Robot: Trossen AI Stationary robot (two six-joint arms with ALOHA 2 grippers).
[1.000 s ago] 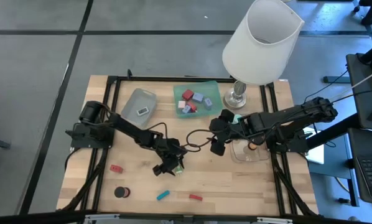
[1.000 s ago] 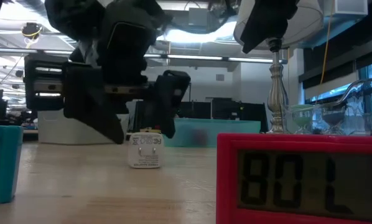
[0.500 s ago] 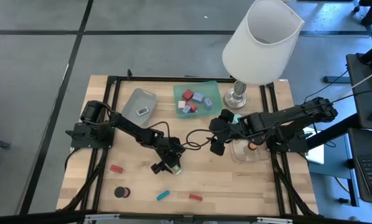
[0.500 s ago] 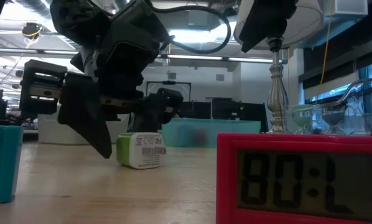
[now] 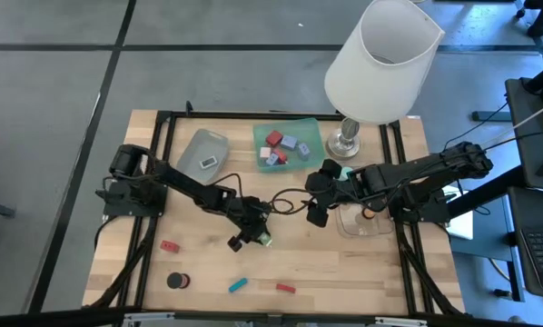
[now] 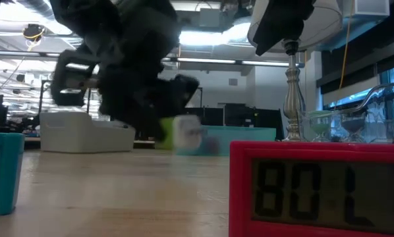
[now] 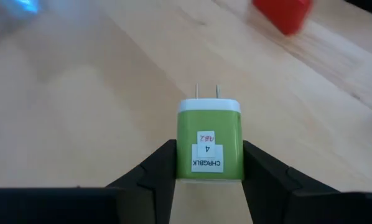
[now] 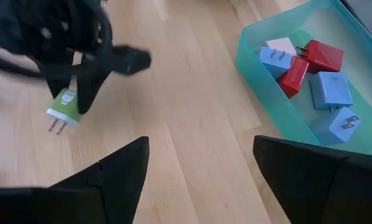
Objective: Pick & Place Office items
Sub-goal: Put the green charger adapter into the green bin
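1. Left gripper is working at mid-table, fingers clamping a green charger block — the wrist view is showing one dark finger pressing each side of it, two metal prongs pointing away from the wrist, a white label facing the camera.
2. Low view is showing the charger hanging clear above the wood, blurred, with the left gripper wrapped around it.
3. Right wrist view is also catching it: green charger dangling in the left gripper above the table, prongs pointing down and to one side.
4. Right gripper is waiting just in front of the green tray, fingers spread wide apart, holding nothing — both fingers are showing well apart in its own wrist view.
5. Green tray is holding several chargers: red ones, blue ones and a pale one, all lying inside it.
6. Grey tray beside it is holding one small white piece.
7. Loose on the near side of the table: a red piece, a black round piece, a teal bar, a red bar, all well apart from each other.
8. Clear tray is sitting under the right arm; lamp is standing at the far edge, next to the green tray
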